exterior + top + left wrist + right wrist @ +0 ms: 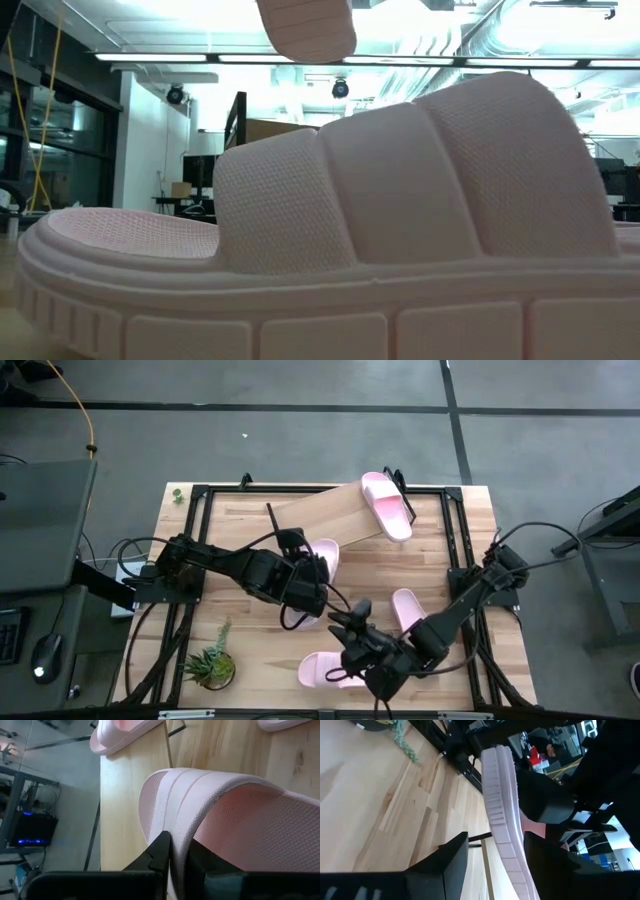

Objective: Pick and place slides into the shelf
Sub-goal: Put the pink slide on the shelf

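The left gripper (312,582) is clamping the strap of a pink slide (210,815), holding it over the near edge of the slanted wooden shelf (320,515). Another slide (386,505) is lying on the shelf's right end. The right gripper (352,645) is hovering near the table's front with its fingers apart, between two slides (318,670) (408,610) resting on the tabletop (250,650).

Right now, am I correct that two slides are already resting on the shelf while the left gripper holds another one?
Not quite: the high view shows only one slide resting on the shelf. The rest stands: the left gripper is shut on another slide's strap, as the left wrist view shows.
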